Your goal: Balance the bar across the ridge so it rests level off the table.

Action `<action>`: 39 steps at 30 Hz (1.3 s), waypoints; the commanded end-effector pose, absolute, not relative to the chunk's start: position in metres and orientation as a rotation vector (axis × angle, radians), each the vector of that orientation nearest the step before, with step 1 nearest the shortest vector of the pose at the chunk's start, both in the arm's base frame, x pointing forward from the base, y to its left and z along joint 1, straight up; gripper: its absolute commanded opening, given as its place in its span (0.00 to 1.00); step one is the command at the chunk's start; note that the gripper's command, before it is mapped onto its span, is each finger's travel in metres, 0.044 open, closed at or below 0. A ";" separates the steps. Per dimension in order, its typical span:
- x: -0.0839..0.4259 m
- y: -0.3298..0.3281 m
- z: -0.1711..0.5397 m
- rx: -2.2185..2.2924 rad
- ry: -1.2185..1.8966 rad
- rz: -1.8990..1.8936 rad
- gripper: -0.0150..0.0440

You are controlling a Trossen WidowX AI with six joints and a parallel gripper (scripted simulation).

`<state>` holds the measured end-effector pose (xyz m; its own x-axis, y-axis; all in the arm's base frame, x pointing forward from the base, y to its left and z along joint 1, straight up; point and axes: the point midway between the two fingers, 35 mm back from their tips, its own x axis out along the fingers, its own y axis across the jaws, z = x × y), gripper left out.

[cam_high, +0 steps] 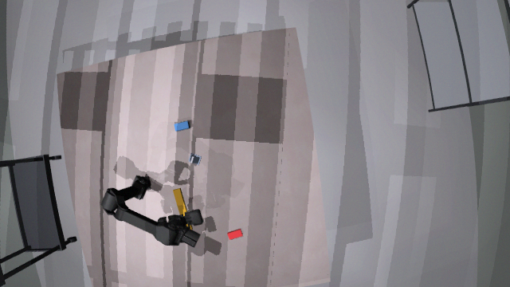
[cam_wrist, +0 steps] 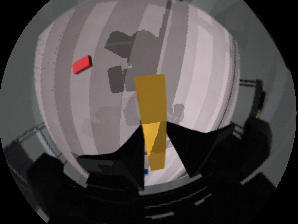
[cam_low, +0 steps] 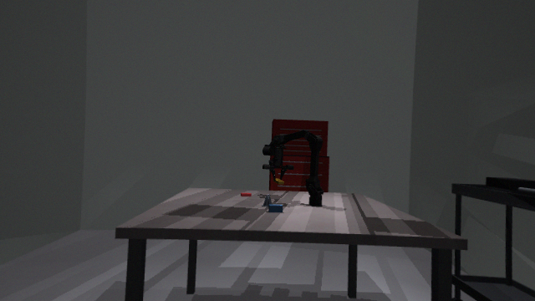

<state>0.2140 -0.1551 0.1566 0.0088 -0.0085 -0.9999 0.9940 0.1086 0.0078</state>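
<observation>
The yellow bar (cam_high: 178, 199) (cam_low: 279, 181) (cam_wrist: 151, 97) is between the fingers of my gripper (cam_low: 278, 179) (cam_wrist: 153, 126), which is shut on it. The exterior view shows the bar held up above the table (cam_high: 247, 175) (cam_low: 326, 227). In the top view the bar sticks out from under the arm toward the ridge's side, and its other end is partly hidden by the gripper. The small grey ridge (cam_high: 195, 159) (cam_low: 267, 201) stands on the table, apart from the bar. Nothing rests on the ridge.
A blue block (cam_high: 182, 126) (cam_low: 276, 208) lies beyond the ridge from the arm, and a bit of it shows low in the wrist view. A red block (cam_high: 235, 233) (cam_low: 246, 194) (cam_wrist: 82, 64) lies on the other side of the gripper. Shadows cross the table.
</observation>
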 end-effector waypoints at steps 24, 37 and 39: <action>0.268 -0.073 0.161 0.801 1.397 -0.792 0.25; 0.284 -0.027 0.162 0.648 1.451 -0.637 0.25; 0.286 -0.020 0.162 0.625 1.458 -0.614 0.25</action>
<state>0.2814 -0.0297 0.1589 0.0135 -0.0030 -0.9999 0.7444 0.6677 0.0080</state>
